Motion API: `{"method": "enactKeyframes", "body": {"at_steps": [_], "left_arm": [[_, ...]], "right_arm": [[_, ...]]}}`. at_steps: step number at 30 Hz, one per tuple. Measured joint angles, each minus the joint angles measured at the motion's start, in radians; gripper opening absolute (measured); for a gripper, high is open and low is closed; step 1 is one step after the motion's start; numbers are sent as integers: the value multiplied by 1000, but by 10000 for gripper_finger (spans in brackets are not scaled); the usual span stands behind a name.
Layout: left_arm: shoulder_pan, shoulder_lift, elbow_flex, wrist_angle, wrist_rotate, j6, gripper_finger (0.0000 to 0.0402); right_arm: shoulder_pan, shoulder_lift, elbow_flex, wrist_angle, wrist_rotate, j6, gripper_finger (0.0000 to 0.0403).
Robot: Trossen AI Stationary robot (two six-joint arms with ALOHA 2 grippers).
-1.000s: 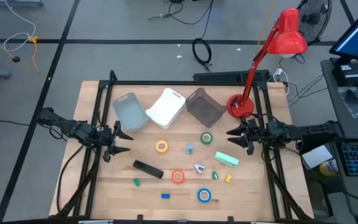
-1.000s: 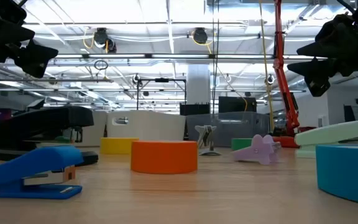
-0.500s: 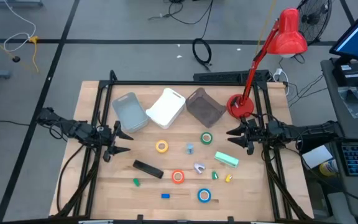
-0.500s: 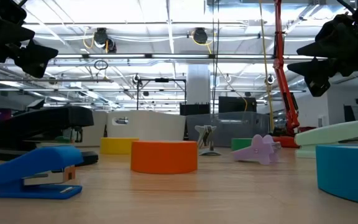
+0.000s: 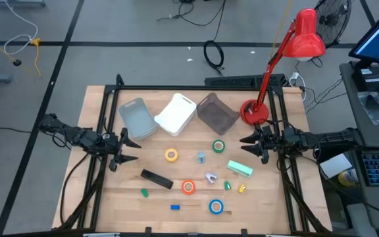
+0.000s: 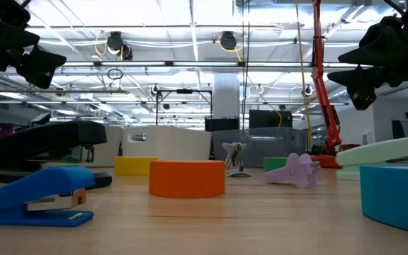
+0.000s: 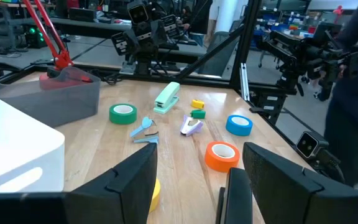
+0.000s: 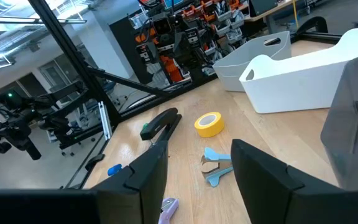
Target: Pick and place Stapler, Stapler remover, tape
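Both grippers hang open and empty above the table. My left gripper (image 5: 126,150) is at the left side, my right gripper (image 5: 245,146) at the right. Between them on the wood lie a black stapler (image 5: 156,178), a mint-green stapler (image 5: 239,169), a small blue stapler (image 5: 175,207), a purple staple remover (image 5: 211,177) and a light-blue one (image 5: 201,157). The yellow (image 5: 171,155), green (image 5: 218,146), orange (image 5: 188,187) and blue (image 5: 216,207) tape rolls lie flat. In the left wrist view the open fingers (image 7: 197,186) frame the orange roll (image 7: 222,155).
Three bins stand along the far side: grey-blue (image 5: 138,118), white (image 5: 176,113) and dark grey (image 5: 216,113). A red desk lamp (image 5: 255,110) stands at the far right. Small green (image 5: 144,193) and yellow (image 5: 241,188) clips lie among the objects. A black frame edges the table.
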Motion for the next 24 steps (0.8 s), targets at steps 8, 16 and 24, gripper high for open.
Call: {"method": "enactKeyframes", "body": {"at_steps": [8, 16, 24], "left_arm": [[0, 0, 0, 0, 0, 0, 241], [0, 0, 0, 0, 0, 0, 241], [0, 0, 0, 0, -4, 0, 241]], "right_arm": [[0, 0, 0, 0, 0, 0, 171], [0, 0, 0, 0, 0, 0, 171], [0, 0, 0, 0, 1, 28, 171]]}}
